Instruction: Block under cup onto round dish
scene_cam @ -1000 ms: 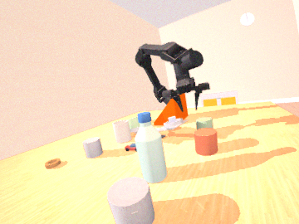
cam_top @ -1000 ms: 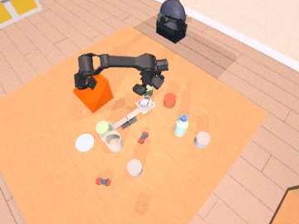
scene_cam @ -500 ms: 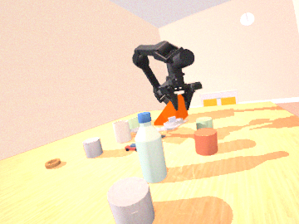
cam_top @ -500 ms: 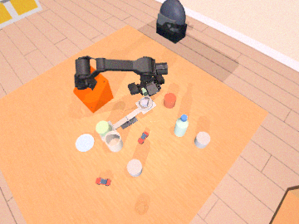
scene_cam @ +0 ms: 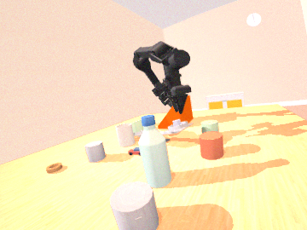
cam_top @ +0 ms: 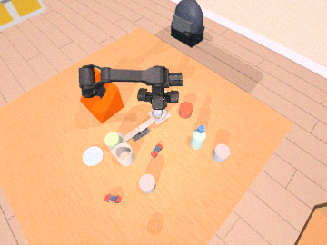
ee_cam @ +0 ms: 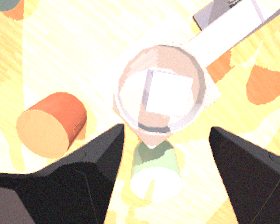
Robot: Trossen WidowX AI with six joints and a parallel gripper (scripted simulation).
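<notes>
A gripper (ee_cam: pixel 163 178) with matt, dark grey, plastic-looking fingers is hovering above a pale cup (ee_cam: pixel 160 91) whose smooth surface is showing a soft sheen. Beneath the jaws, a mat (cam_top: pixel 236 133) is showing an orange wood-grain finish. To one side of the jaws, a red cylinder (ee_cam: pixel 53 122) is looking smooth and matt, like plastic.

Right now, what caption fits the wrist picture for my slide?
Open gripper poised above the block on one end of the balance, orange cylinder off to one side.
</notes>
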